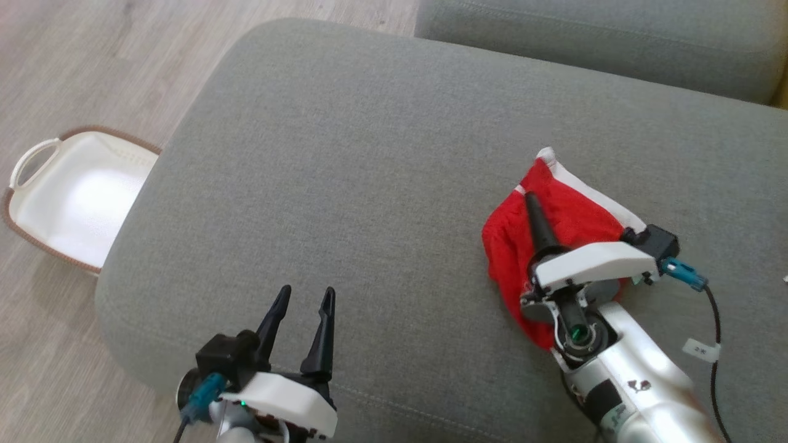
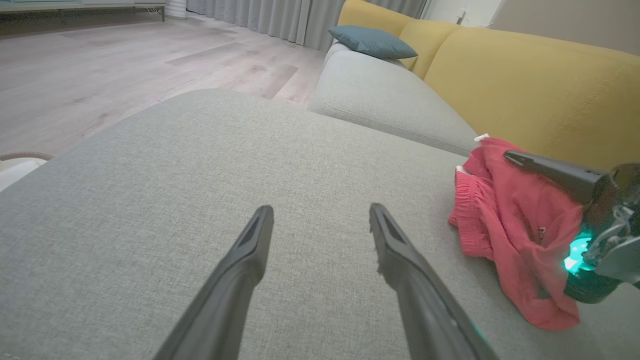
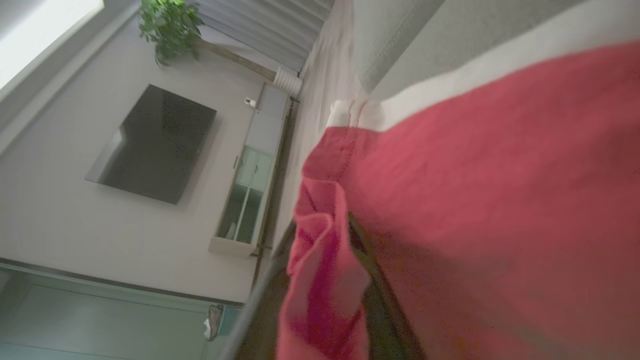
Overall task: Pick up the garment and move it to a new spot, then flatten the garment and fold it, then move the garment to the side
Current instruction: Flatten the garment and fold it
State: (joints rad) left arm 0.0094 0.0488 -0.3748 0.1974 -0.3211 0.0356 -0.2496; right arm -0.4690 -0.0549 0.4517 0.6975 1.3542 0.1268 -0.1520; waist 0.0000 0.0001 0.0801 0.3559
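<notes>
The red garment [image 1: 578,215] lies bunched on the right part of the gray sofa seat [image 1: 369,154], well away from its front edge. Its long axis runs from a near, lower end up to a far corner that points away from the robot. A white band runs along its right edge. In the left wrist view the garment [image 2: 515,215] turns a gathered hem toward the left side. The right hand [image 1: 533,203] lies on top of it, with the pale forearm rising from the lower right. 1 dark finger lies along the cloth, pointing away and slightly left. In the right wrist view, folds of the garment [image 3: 500,175] crowd that finger, and I cannot tell whether the hand grips the cloth. The left hand [image 1: 306,298] hovers over the seat's front edge with its 2 fingers spread wide, holding nothing and well apart from the garment. A white basket [image 1: 37,154] sits on the wood floor [image 1: 74,55] at the left.
</notes>
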